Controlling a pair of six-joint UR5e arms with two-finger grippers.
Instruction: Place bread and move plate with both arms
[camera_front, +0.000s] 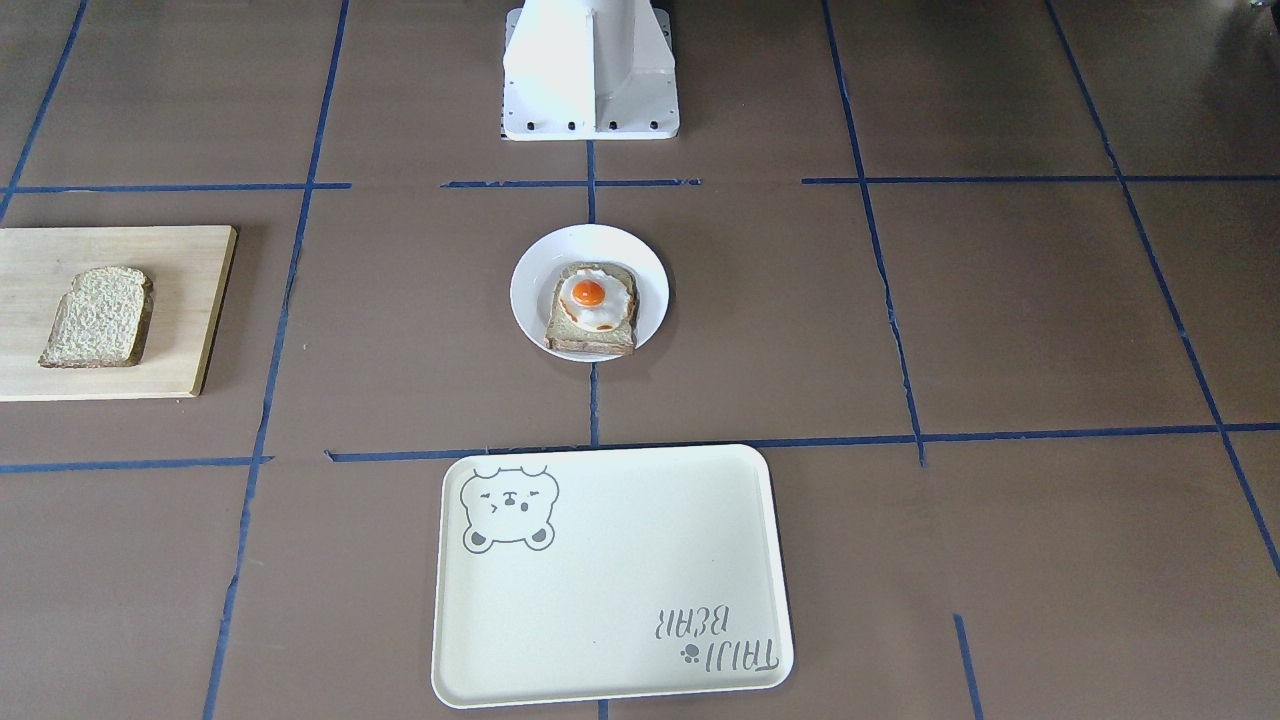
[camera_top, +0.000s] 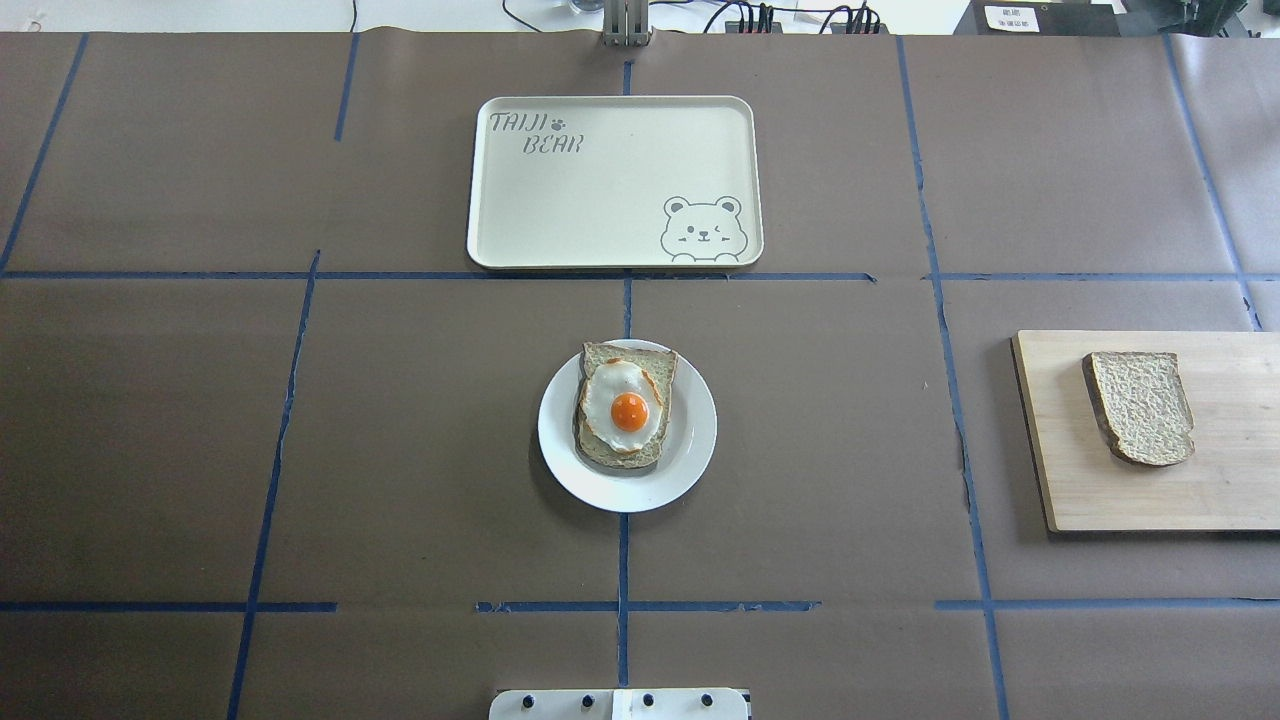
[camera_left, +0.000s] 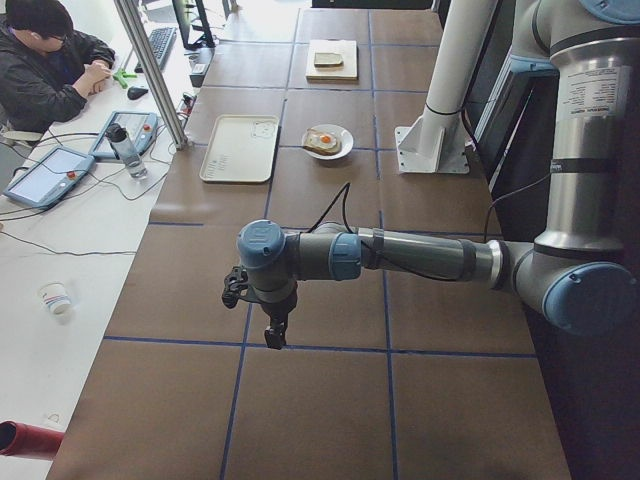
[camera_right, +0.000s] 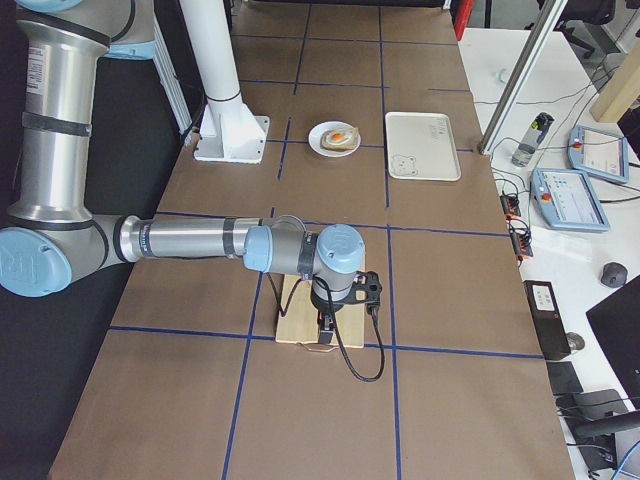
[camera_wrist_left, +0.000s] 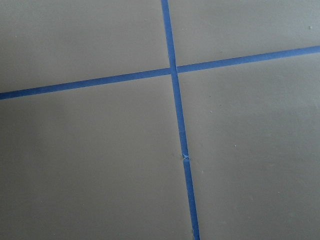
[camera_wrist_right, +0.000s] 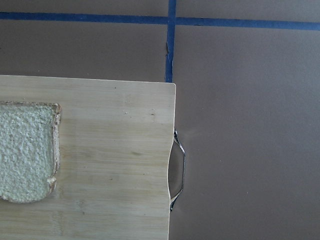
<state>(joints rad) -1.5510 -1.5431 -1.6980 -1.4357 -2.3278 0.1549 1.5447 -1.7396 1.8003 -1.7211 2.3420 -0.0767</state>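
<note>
While bread (camera_top: 1140, 407) lies on the board (camera_top: 1160, 500), plate (camera_top: 695, 440) sits apart.

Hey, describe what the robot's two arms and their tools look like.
Both the left arm and right arm are silver-grey tubes with pale blue joint caps and a white printed label on the upright link. The left tool and right tool are small and black, each with a thin black cable looping alongside.

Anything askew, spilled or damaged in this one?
Nothing spilled or broken. Only oddity: the egg-topped slice sits off-centre on the plate, its edge reaching the rim on the tray side. The bread lies flat on its wooden board.
</note>
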